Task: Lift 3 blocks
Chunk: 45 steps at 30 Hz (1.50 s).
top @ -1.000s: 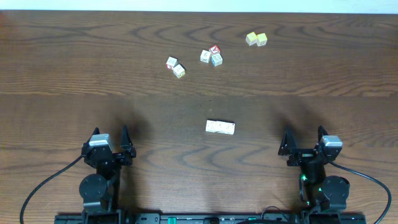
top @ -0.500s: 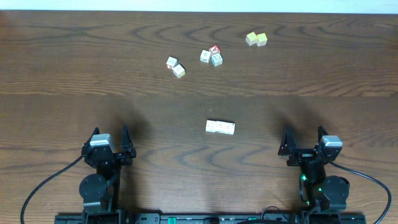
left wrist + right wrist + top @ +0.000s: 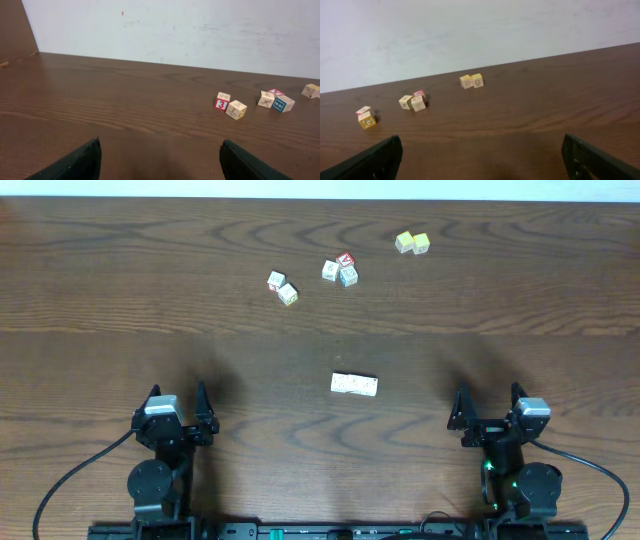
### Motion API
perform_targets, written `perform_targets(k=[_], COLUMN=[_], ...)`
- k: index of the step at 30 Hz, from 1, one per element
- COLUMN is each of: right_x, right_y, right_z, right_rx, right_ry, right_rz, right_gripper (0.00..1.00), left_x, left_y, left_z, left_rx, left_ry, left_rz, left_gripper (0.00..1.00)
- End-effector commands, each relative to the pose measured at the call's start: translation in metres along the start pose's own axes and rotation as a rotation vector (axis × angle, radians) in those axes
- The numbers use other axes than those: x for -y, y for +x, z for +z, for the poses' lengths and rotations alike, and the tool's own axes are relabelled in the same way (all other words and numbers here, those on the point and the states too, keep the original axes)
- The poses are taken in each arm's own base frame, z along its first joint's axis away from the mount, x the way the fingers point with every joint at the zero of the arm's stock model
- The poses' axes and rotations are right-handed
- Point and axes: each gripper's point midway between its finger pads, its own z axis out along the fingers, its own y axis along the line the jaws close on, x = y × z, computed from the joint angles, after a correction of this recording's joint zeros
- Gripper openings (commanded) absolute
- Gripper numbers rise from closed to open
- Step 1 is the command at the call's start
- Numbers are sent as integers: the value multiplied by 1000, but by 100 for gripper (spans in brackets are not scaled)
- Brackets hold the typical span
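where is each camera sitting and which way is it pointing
overhead: above the table, looking straight down; left gripper and right gripper sit open at the near edge, with the row of three cream blocks ahead, between them.
left wrist: low on the left wrist, facing the far wall; its dark fingers fill the bottom corners.
right wrist: same from the right side; fingers at the bottom.
shared: both wrist views catch the middle cube cluster; neither shows the cream row.

From my end this reads as a robotics lab — a wood-grain table (image 3: 100, 300) set against a plain white wall (image 3: 175, 30), with black cables (image 3: 62, 483) running to a mounting rail (image 3: 330, 532) at its near edge.
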Motion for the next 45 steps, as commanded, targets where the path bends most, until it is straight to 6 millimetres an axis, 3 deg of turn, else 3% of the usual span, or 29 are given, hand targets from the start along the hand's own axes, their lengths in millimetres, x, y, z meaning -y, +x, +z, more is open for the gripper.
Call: perform_targets(k=[1,45], right_x=[3,6], right_y=[0,-1], right_z=[0,0], right_rx=[4,6], right_ry=[15,32], right_rz=[-13,-29], right_gripper=[99,99], left_x=[2,2], left_y=[15,15], left_z=[1,1], left_rx=[-43,-46], left_ry=[14,13], left_rz=[-12,-12], left_gripper=[76,76])
